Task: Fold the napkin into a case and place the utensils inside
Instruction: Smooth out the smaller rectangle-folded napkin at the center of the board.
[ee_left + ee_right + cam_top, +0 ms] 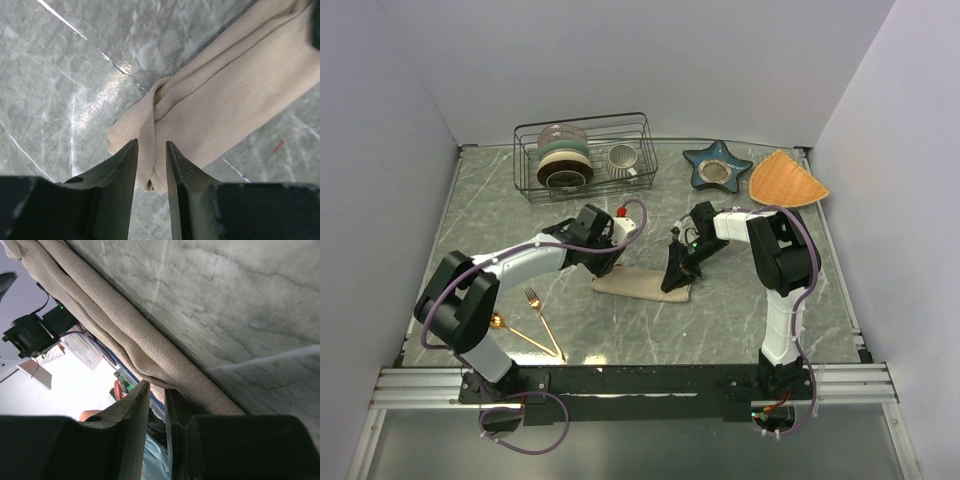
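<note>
At desk centre, the napkin lies part-folded. Right end effector, nearly closed, pinches one end; left end effector straddles the other, grip uncertain. Folding step; next, crease squarely.

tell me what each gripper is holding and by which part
The right gripper pinches the napkin by its edge. The left gripper straddles its twisted end; grip cannot be told.

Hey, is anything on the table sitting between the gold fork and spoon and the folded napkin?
Nothing visible does. Only bare marble lies between the fork, the spoon and the napkin. The left arm stretches along the far side of that path, not across it.
</note>
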